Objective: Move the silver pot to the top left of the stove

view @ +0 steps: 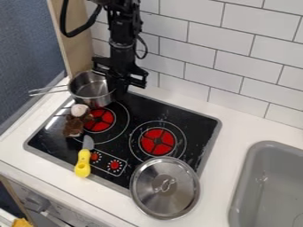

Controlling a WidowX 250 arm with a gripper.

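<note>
the hand [119,88] hangs at the right rim of the silver pot [89,88] (spread or pinching, i cannot tell), by the top left corner of the stove [192,117]; pale marks ring the red dials [114,165].

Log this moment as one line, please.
silver pot: at stove's upper-left edge | gripper: at pot's right side, hold unclear | lid: over stove's near corner | knife: across front edge

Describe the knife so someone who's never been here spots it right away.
Find the black stove, then its two red dials at the near edge. The knife lies just left of them in the picture, blade toward the brown toy. Its bright yellow handle sets it apart from that toy and the silver lid.
</note>
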